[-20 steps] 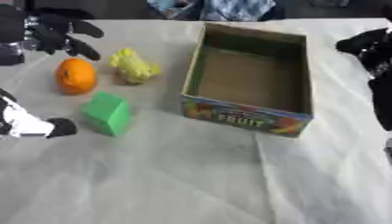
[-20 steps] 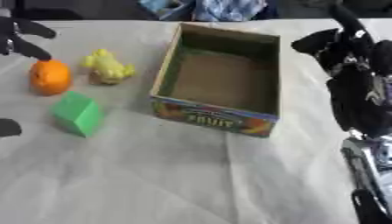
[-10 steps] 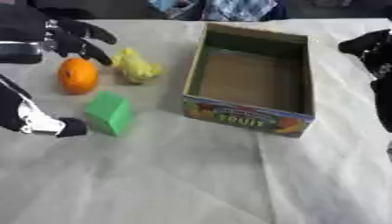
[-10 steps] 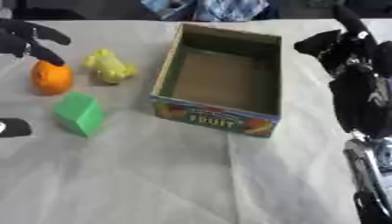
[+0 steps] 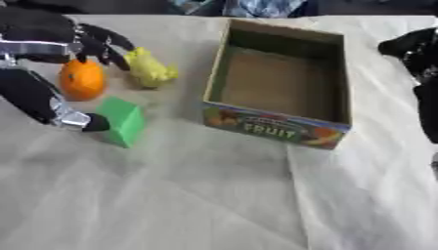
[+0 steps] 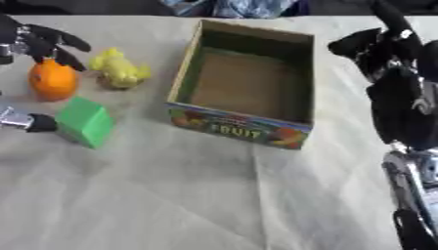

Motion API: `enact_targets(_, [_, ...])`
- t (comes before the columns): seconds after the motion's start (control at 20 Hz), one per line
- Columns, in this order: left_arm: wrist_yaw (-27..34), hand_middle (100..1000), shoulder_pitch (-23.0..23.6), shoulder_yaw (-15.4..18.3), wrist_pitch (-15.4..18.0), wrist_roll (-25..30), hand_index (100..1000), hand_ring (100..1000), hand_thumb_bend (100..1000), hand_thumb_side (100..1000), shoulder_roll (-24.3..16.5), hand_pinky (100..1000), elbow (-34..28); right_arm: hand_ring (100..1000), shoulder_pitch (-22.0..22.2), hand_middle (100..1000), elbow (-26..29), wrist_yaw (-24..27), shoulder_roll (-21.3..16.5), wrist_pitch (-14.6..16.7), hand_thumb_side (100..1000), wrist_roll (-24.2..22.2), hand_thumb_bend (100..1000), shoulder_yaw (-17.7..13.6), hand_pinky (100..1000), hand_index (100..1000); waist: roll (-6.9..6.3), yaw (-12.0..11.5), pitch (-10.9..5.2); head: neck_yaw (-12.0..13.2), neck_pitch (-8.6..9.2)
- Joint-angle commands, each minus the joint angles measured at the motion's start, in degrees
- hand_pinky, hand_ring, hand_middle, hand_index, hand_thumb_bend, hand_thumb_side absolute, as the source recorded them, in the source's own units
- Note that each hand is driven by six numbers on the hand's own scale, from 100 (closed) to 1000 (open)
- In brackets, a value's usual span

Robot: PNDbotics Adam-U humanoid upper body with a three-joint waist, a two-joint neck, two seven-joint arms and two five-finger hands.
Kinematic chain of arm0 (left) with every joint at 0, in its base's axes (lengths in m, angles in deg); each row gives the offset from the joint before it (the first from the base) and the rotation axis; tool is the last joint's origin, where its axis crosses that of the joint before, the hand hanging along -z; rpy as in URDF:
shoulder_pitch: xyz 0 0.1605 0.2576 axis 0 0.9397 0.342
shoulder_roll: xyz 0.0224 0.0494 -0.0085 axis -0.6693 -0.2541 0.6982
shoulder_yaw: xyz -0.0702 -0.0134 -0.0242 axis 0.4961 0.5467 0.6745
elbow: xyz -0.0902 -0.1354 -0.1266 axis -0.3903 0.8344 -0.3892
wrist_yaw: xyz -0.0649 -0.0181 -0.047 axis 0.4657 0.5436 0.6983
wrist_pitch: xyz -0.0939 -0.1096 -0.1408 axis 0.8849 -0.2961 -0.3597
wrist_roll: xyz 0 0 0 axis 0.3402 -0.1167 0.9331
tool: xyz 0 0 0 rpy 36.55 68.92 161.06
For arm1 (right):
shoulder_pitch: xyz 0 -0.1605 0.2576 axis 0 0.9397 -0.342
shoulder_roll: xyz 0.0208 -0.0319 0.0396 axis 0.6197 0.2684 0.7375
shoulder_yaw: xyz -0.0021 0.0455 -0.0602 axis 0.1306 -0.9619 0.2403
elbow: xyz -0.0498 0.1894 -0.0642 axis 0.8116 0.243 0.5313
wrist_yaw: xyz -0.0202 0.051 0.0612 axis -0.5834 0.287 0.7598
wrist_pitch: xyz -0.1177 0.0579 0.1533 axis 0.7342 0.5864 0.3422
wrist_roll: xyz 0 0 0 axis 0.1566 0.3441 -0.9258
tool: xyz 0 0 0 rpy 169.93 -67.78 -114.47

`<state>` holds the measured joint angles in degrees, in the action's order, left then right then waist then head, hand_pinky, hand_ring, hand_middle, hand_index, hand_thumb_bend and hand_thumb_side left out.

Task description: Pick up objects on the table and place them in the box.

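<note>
Three items left on the tabletop (image 5: 197,195), all left of the box (image 5: 278,85): an orange (image 5: 81,80), likely smooth and apt to roll, best cupped round its middle; a yellow lumpy thing (image 5: 150,71); a green block (image 5: 124,121), probably light, taken across flat faces. Left hand (image 5: 90,41) spread open just above the orange, holding nothing. Right hand (image 6: 376,46) beside the box's right wall, fingers unclear; box looks empty.
</note>
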<state>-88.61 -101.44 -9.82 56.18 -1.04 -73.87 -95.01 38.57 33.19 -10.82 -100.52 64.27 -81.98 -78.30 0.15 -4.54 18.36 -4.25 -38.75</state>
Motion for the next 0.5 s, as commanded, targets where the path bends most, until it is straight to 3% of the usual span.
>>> enact_targets(0.05, [-0.97,1000,-1.65,-0.45,1.65,-0.04,922,845,508,701,-0.18,735,2.47,723,-0.76,630,1.17,0.33,-0.66,0.28,1000,-0.14,365,-0.23,800,969,0.07,0.14,-0.71,-0.01,0.24])
enact_targets(0.5, [-6.42,1000,-3.31,-1.77,6.97,-0.04,938,869,613,740,1.46,760,9.68,722,-1.1,628,1.17,0.58,-0.59,0.27,1000,-0.49,366,0.04,800,968,0.21,0.24,-0.33,0.42,1.02])
